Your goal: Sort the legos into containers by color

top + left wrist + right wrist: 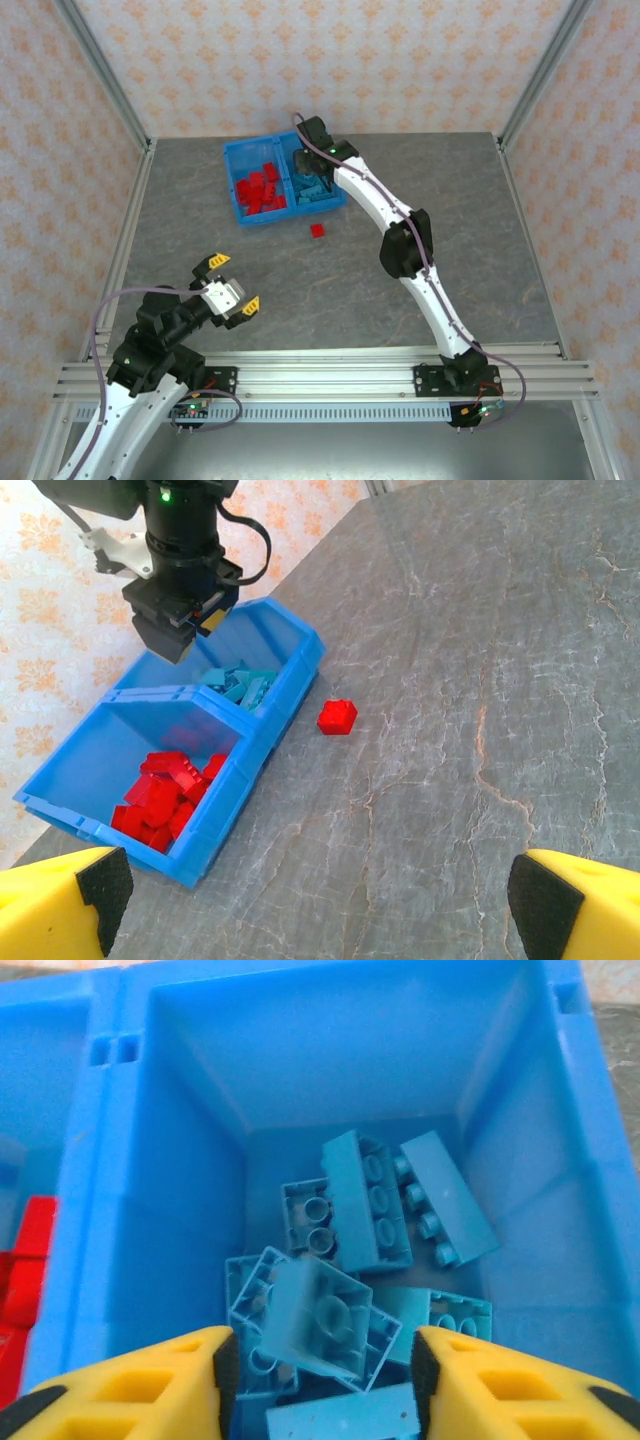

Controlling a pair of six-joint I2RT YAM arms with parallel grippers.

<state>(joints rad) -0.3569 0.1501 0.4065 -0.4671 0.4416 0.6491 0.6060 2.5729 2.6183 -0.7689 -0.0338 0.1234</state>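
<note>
The bin is moulded plastic, smooth and glossy, with soft highlights on its walls. The light blue legos and the red legos are hard, shiny plastic too (the lone red brick gleams on its studs). The table has a grey, veined, stone-like surface, mostly matt. The left gripper has fingers of matt yellow plastic with black, finely grained pads. The frame rails are brushed metal.

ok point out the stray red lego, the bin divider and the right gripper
stray red lego (338,713), left wrist view, top face
bin divider (97,1160), right wrist view, its top rim
right gripper (322,1360), right wrist view, midway between fingertips
</note>
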